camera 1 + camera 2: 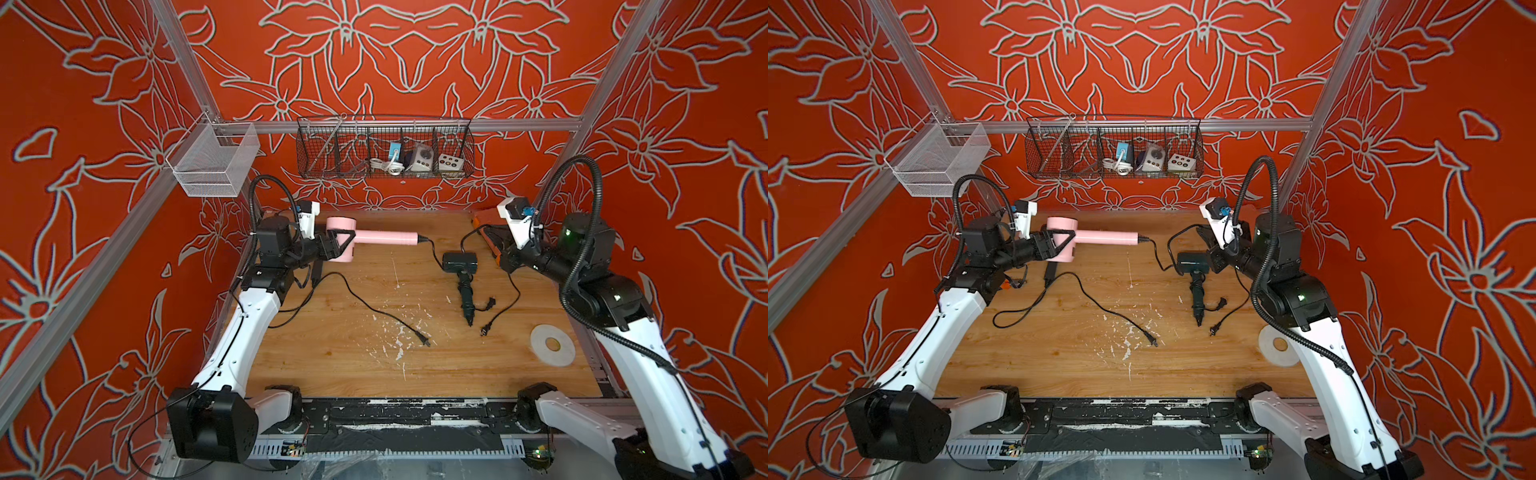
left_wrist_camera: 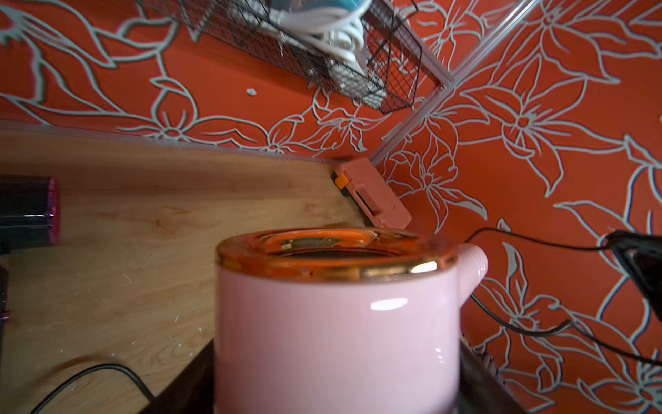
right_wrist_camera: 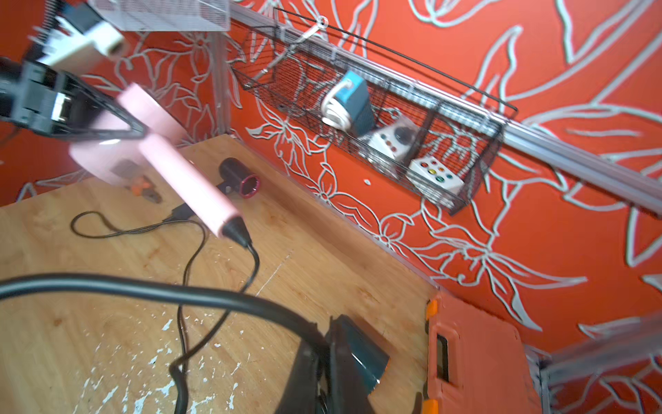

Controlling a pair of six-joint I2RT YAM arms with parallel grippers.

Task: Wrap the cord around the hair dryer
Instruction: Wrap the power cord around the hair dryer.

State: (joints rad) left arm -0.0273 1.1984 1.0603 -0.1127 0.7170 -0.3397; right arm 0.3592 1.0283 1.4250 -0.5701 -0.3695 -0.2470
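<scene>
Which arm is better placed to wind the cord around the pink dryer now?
Right: the right claw grips the cord, while the left claw holds the pink hair dryer up by its head.

Left arm is bent at the elbow, and the left gripper (image 1: 337, 245) spreads wide, the hair dryer (image 1: 376, 236) clamped between its fingers. Right arm is tucked back, and the right gripper (image 3: 324, 344) pinches tight on the cord (image 3: 143, 288).

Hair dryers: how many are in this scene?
3: pink dryer in the left end effector; dark dryer right of centre; magenta-rimmed dryer by the back wall, partly hidden.
</scene>
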